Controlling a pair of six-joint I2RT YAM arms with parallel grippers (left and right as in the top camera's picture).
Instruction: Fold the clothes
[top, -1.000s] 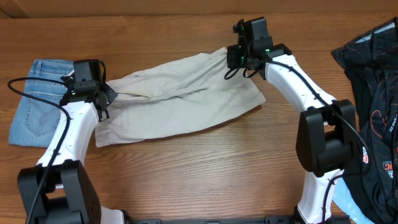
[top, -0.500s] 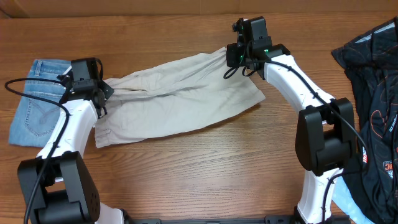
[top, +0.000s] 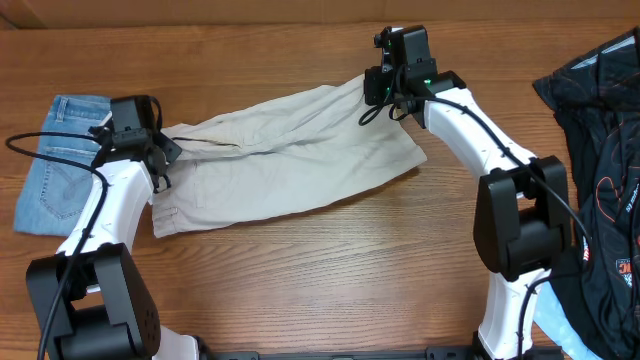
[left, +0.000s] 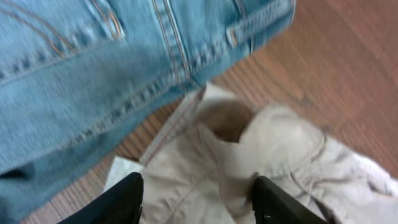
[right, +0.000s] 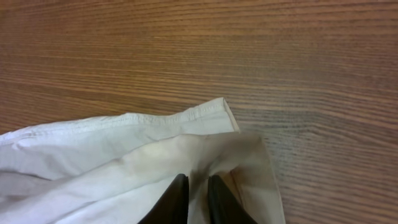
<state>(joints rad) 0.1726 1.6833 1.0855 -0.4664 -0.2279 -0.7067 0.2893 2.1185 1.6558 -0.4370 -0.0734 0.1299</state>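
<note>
The clothes (top: 290, 150), pale beige shorts, lie stretched across the middle of the wooden table, folded lengthwise. My left gripper (top: 165, 152) hovers at their left end by the waistband. In the left wrist view its jaws (left: 198, 186) stand wide apart over rumpled beige cloth (left: 273, 143) and grip nothing. My right gripper (top: 372, 88) is at the far right corner of the shorts. In the right wrist view its two fingers (right: 196, 185) sit close together but are starting to open, with the beige cloth (right: 124, 155) loose between them, next to the hem corner.
Folded light-blue jeans (top: 60, 160) lie at the left, just beside the shorts' left end, and fill the upper left wrist view (left: 74, 62). A black printed garment (top: 600, 150) is heaped at the right edge. Bare wood runs along the front (top: 320, 270).
The left jaws have spread apart and let go of the shorts' left end, and that arm has drifted slightly left. The right gripper has stayed at the far corner.
</note>
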